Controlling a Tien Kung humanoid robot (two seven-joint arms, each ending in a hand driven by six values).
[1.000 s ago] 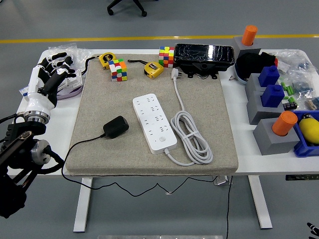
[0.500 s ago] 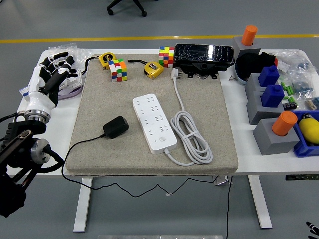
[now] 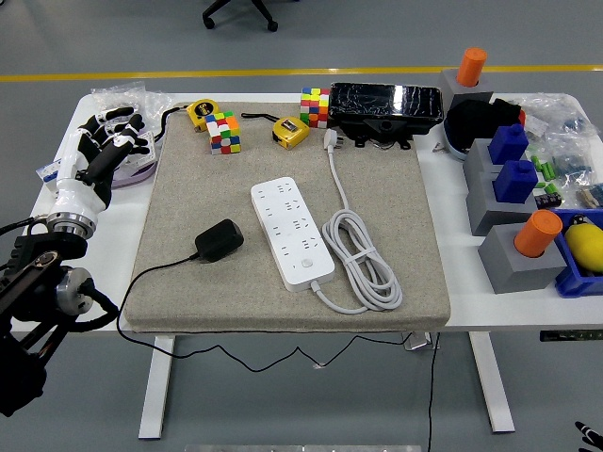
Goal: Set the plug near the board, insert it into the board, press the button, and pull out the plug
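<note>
Left robot hand hovers at tabletop far-left edge, fingers loosely spread, holding nothing. Black plug lies on the mat, to its right and nearer, just left of the white board. Board runs far-left to near-right. Left arm nearer; right hand unseen.

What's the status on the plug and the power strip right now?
Left hand open, over table's left edge; right hand unseen. Black plug adapter lies loose on grey mat, just left of white power strip. Nothing between them.

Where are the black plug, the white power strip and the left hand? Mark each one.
black plug (image 3: 219, 240), head view, top of its body
white power strip (image 3: 291, 232), head view, middle of its face
left hand (image 3: 102, 155), head view, back of the palm
</note>
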